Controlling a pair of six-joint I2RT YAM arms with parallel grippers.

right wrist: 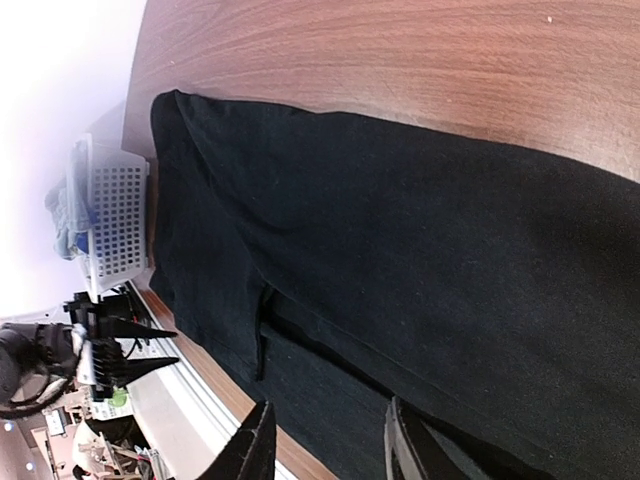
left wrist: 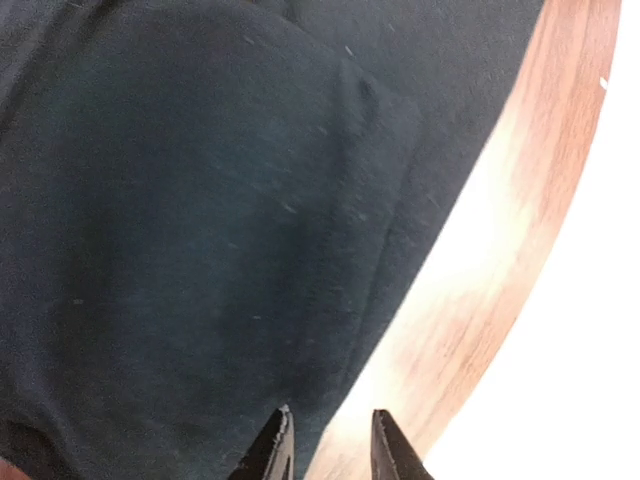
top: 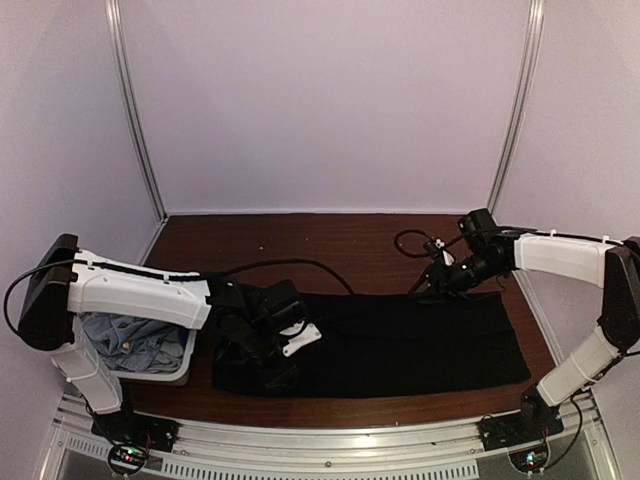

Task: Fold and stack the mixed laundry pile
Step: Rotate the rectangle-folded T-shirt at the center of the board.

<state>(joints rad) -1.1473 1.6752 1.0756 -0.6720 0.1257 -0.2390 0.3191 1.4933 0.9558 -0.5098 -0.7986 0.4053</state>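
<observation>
Lying flat along the near half of the table (top: 300,245), the black shirt (top: 400,345) spreads from just beside the basket (top: 185,365) on the left to near the right arm's base. The left gripper (top: 280,365) sits over the shirt's left end. The right gripper (top: 422,290) is at the shirt's far edge, right of centre.

Left gripper (left wrist: 330,450): released, fingertips a narrow gap apart. The shirt (left wrist: 180,220) fills most of its wrist view, and its hem runs up to the left fingertip. Bare table (left wrist: 480,300) shows through the gap, and nothing is seen clamped. Whether a tip touches the cloth cannot be told.

Right gripper (right wrist: 328,445): released, fingers standing apart, nothing seen between them. Below it the shirt (right wrist: 400,230) lies in a long band with one lengthwise fold. Contact with the cloth cannot be told.

Remaining laundry: a light-blue denim piece (top: 130,335) is heaped in the basket under the left arm's upper link. From the right wrist the basket (right wrist: 115,220) appears past the shirt's end, with the denim piece (right wrist: 70,215) showing over its rim.

Surface: dark red-brown wood-grain table (right wrist: 400,60), with a metal rail (top: 330,440) along its near edge holding both arm bases. A black cable (top: 310,268) arcs through the air from the left arm.

Room: plain pale walls (top: 330,100) on three sides, with metal strips at the corners.
</observation>
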